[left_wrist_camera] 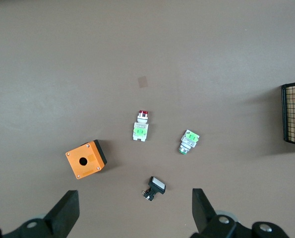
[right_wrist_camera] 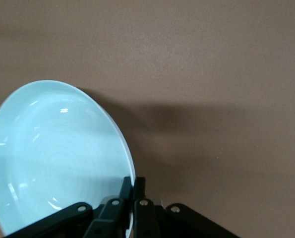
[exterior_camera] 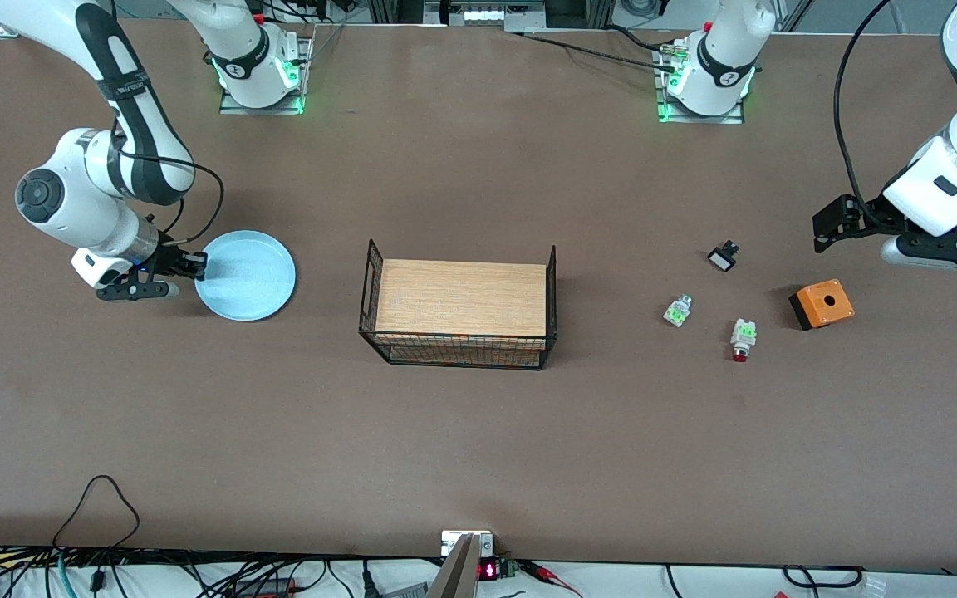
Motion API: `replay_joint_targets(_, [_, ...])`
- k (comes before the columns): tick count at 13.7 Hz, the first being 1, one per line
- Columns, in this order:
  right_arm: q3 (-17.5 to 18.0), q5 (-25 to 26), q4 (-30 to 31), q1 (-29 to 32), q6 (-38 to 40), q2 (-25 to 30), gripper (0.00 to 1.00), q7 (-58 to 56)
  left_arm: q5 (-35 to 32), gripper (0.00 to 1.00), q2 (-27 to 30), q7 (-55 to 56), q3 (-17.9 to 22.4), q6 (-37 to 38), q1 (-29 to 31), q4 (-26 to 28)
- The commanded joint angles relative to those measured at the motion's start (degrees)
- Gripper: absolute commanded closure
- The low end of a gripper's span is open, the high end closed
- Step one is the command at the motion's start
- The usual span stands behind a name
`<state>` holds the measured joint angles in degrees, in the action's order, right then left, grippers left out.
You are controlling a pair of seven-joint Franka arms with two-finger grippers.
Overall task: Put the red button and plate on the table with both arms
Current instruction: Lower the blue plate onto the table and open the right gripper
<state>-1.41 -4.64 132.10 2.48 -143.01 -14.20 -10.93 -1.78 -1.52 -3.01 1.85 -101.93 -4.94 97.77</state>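
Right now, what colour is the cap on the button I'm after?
Red, on the red button, a whitish block with green marks; the left wrist view shows it best.

Pale blue plate, orange box, red-capped button.

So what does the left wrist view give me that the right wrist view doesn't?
Only the left wrist view shows the red button, the capless whitish-green piece, the small black part, the orange box, a corner of the wire basket and the open left gripper above them. Only the right wrist view shows the plate, its rim pinched by the right gripper. Both show the brown table.
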Motion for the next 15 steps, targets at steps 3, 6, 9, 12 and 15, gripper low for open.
replay_joint_targets(3, [0.89,0.25,-0.35,1.39,1.67,1.63,0.0,-0.76,-1.03,0.0,-1.38,-1.12,0.08,1.03,-0.34,-2.32])
replay_joint_targets(6, [1.41,-0.19,-3.24,0.87,6.67,3.65,0.0,4.4,-0.94,0.0,-1.82,-1.21,0.08,1.38,-0.34,-3.29])
replay_joint_targets(9, [1.68,-0.19,-10.52,-1.68,15.54,4.01,0.0,9.24,-0.85,0.0,-3.75,-1.3,0.17,1.29,-0.07,-5.75])
replay_joint_targets(12, [1.68,0.16,-19.65,-4.66,26.25,4.01,0.0,14.95,-0.94,0.0,-3.76,-1.21,-0.01,1.56,-0.6,-6.27])
replay_joint_targets(15, [1.5,0.34,-31.78,-4.67,38.91,4.1,0.0,15.67,-0.94,0.0,-3.85,-1.3,-0.01,1.64,-0.51,-6.1])
